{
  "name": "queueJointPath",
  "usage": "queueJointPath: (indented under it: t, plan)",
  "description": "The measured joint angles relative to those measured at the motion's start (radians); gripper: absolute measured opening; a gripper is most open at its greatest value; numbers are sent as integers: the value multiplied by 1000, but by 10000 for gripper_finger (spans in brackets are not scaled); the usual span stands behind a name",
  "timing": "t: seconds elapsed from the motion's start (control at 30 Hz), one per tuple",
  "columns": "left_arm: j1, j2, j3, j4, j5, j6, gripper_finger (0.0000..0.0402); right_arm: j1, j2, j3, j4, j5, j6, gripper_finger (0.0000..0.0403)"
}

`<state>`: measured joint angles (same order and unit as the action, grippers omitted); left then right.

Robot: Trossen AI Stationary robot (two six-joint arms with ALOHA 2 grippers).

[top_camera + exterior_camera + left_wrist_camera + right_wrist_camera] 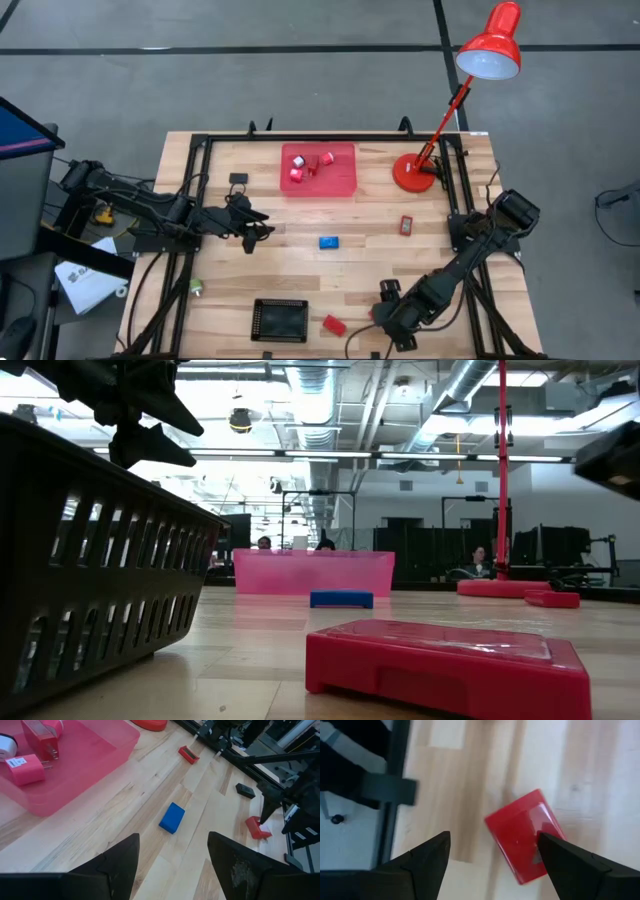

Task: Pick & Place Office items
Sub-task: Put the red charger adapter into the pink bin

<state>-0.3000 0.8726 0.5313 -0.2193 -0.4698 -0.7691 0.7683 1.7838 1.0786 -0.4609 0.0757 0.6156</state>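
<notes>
Wooden table (slatted), grey floor

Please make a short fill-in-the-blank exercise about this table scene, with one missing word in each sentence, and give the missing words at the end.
1. The block lying alone in the middle of the table is ____.
2. The pink tray stands beside the base of the red desk ____.
3. The right gripper is open near a ____ block.
4. The left gripper holds ____.

Missing words: blue; lamp; red; nothing

Red block blurred, partly behind right hand's finger.
</notes>
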Motion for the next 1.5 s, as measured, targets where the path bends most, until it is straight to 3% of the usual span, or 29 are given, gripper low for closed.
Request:
queueJointPath:
  t: [0.63, 1.13, 1.5]
  plan:
    - [0, 0, 0, 3, 0, -16, 231, -44, -3, 18, -25, 41, -85, 297]
    - [-2, 0, 0, 3, 0, -20, 231, -68, -2, -3, -31, -30, -579, 297]
    - [-2, 0, 0, 3, 0, -21, 231, -93, -7, -63, 27, -43, -750, 297]
